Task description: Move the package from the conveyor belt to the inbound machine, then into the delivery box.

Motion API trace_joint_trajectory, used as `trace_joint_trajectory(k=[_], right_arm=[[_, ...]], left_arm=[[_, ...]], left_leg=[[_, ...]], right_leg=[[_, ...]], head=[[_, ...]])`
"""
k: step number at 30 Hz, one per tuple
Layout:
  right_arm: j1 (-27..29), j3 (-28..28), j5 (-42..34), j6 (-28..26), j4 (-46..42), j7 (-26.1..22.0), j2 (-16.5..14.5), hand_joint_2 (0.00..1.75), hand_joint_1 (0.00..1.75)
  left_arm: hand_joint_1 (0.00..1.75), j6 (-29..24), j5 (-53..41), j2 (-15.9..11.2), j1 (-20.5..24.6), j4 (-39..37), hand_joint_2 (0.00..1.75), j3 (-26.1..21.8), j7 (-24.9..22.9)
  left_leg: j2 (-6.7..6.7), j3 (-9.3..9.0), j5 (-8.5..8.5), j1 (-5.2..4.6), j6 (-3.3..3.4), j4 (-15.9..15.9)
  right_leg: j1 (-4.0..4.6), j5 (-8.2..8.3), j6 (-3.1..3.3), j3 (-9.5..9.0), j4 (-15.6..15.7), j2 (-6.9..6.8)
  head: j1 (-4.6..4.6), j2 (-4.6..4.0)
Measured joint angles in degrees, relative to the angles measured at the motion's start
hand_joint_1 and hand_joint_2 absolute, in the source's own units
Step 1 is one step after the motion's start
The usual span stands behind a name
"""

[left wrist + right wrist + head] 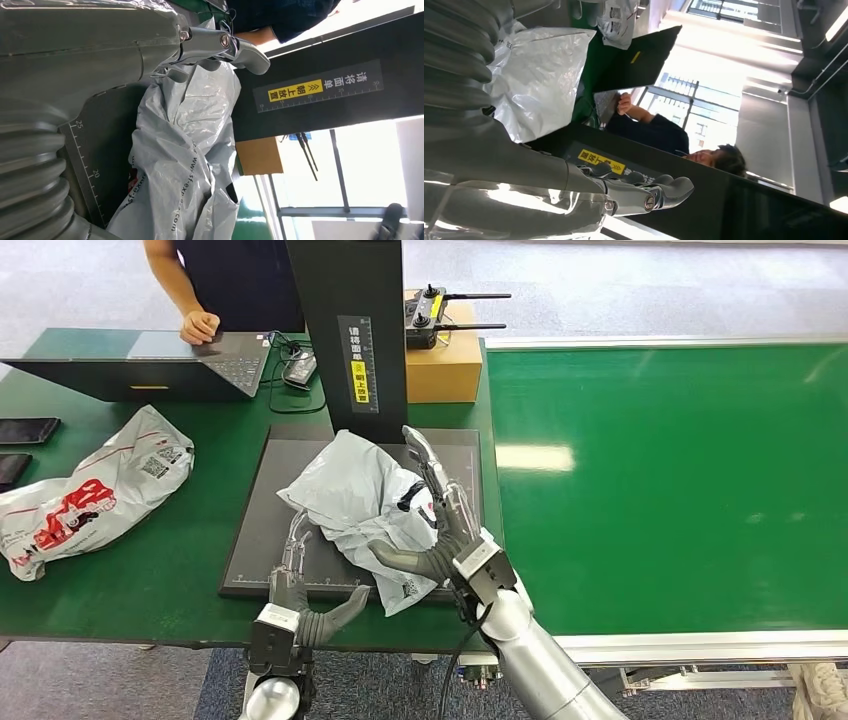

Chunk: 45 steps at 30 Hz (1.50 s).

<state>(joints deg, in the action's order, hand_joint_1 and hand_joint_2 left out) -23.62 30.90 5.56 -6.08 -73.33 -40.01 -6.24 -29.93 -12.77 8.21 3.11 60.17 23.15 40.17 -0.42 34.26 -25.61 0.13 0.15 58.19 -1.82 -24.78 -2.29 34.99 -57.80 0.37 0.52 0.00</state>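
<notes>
Left hand (305, 592) beside package (350, 490)

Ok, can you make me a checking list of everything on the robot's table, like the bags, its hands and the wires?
Surface: green table beside an empty green conveyor belt.
Job's things: crumpled grey plastic package lying on the black inbound machine plate.
Clutter: grey and red plastic bag, open laptop, brown cardboard box, black remote controller, two dark phones.
Hands: left hand at the plate's near edge, fingers reaching the package; right hand against the package's right side; grip unclear.
Cables: black cable by the laptop.
Surroundings: a person's hand on the laptop.
</notes>
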Motion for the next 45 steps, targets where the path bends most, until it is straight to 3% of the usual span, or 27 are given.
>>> trace_joint_trajectory(k=[12, 24, 37, 45], right_arm=[[13.0, -4.2, 11.4, -5.3, -8.5, 0.9, 2.9, 1.75, 0.0], [20.3, -8.0, 12.0, -6.6, -8.2, 0.4, 4.3, 1.75, 0.0], [24.1, -9.5, 9.7, -1.2, -12.1, 0.1, 4.5, 1.75, 0.0], [24.8, -9.1, 7.8, 4.5, -15.8, 0.1, 4.4, 1.75, 0.0]], left_arm=[[0.0, -0.1, -4.6, 0.0, -1.6, 2.1, 1.75, -2.3, 0.0], [0.0, -0.9, -10.1, -0.1, -5.5, 11.4, 1.75, -6.4, -0.3], [0.0, -0.1, -20.8, -0.5, -7.8, 21.6, 1.75, -6.4, -5.1], [0.0, 3.0, -38.5, -0.5, -3.2, 22.2, 1.75, -3.2, -13.5]], left_leg=[[0.0, 0.0, -0.02, 0.0, -0.02, 0.0], [0.0, 0.0, -0.03, 0.0, -0.01, 0.0], [0.0, -0.01, -0.03, 0.0, -0.01, 0.0], [0.0, -0.02, -0.01, 0.0, 0.0, 0.0]], right_leg=[[0.0, -0.01, 0.01, 0.0, 0.0, 0.0], [0.0, -0.02, 0.01, -0.01, 0.0, 0.0], [0.0, -0.02, 0.01, -0.01, 0.0, 0.0], [0.0, 0.01, 0.0, -0.04, 0.0, 0.0]], head=[[0.01, 0.0], [0.01, 0.0], [0.0, 0.0], [0.0, 0.0]])
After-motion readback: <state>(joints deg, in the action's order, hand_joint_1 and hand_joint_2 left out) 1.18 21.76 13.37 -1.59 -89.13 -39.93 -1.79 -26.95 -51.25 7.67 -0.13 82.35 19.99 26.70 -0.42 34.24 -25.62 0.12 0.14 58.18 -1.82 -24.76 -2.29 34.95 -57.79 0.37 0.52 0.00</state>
